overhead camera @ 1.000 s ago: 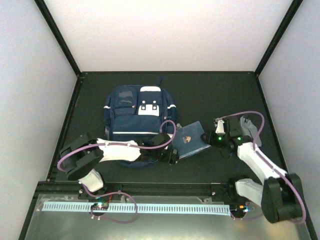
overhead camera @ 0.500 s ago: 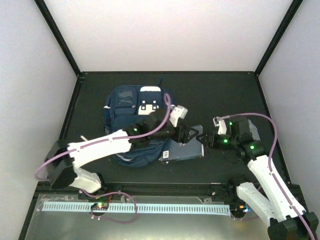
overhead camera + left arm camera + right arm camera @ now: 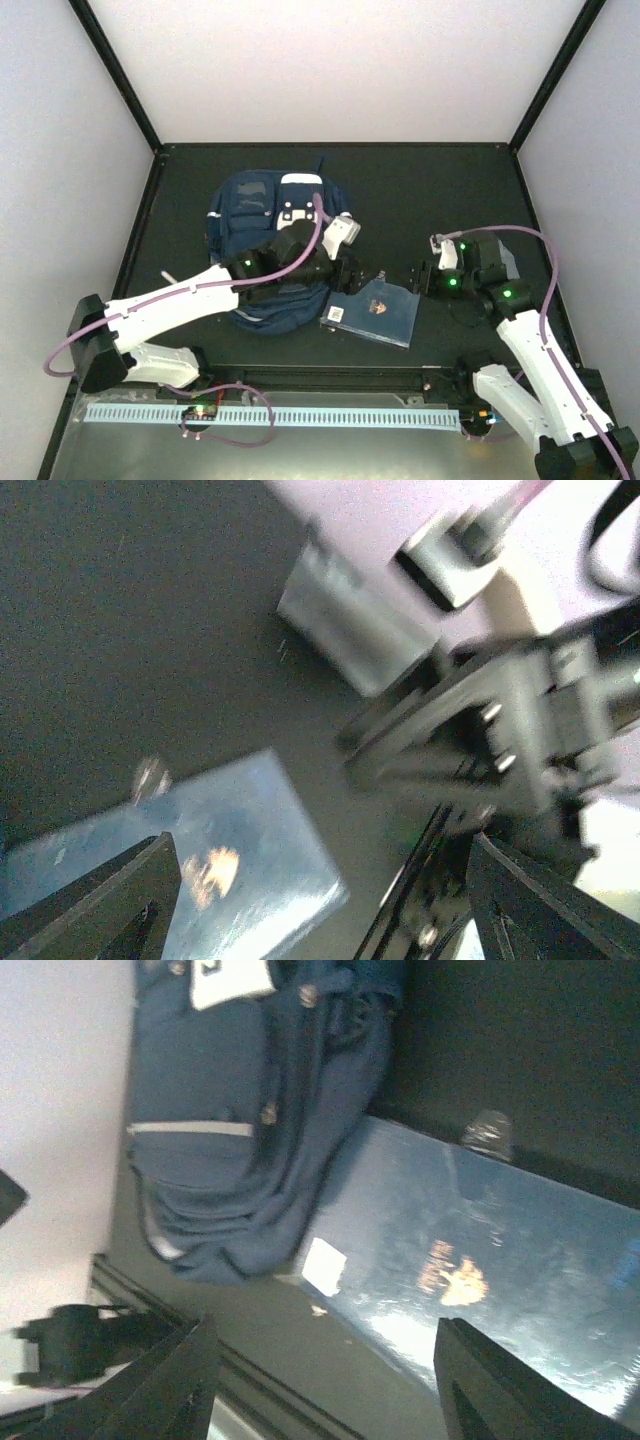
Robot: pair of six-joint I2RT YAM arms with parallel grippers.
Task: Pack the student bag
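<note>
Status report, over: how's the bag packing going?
Left gripper open, empty. Right gripper open, empty. Student bag on the table; blue book lies beside it, not yet inside. Nothing blocking the book.

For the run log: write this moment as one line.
bag: striped navy fabric backpack | item: glossy navy book with gold emblem, lying outside, beside backpack | left tool: open | right tool: open

Overhead camera, behind the arm bases, takes in the whole bench (image 3: 450,190). Wrist cameras sit low and close — left facing the right arm (image 3: 500,710), right facing the student bag (image 3: 230,1110) — all three views sharing the blue book (image 3: 372,312).
</note>
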